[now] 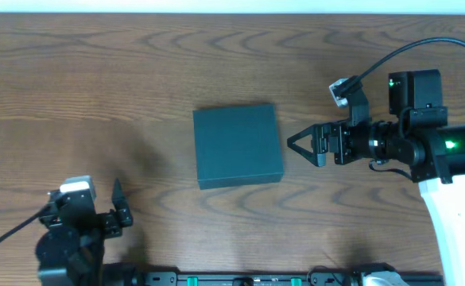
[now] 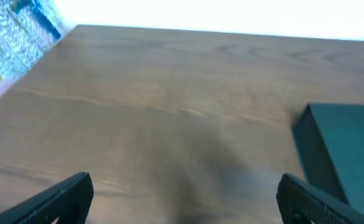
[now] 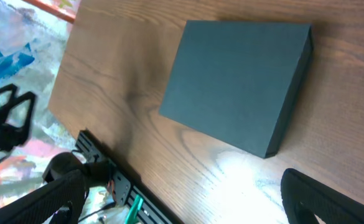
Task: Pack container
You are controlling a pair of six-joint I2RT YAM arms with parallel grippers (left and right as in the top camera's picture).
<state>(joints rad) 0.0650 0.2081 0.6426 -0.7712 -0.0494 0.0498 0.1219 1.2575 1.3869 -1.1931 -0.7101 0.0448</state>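
The container (image 1: 238, 146) is a dark teal-green square box with its lid shut, lying flat at the middle of the wooden table. It also shows in the right wrist view (image 3: 234, 84) and at the right edge of the left wrist view (image 2: 343, 149). My right gripper (image 1: 300, 146) is open and empty, just right of the box and pointing at its right side. My left gripper (image 1: 119, 208) is open and empty near the front left of the table, well apart from the box. No snack packets are in view.
The wooden table (image 1: 97, 87) runs to the back and left. A black rail with green clips (image 1: 240, 278) lines the front edge. Coloured clutter lies past the table's edge in the wrist views (image 3: 14, 56).
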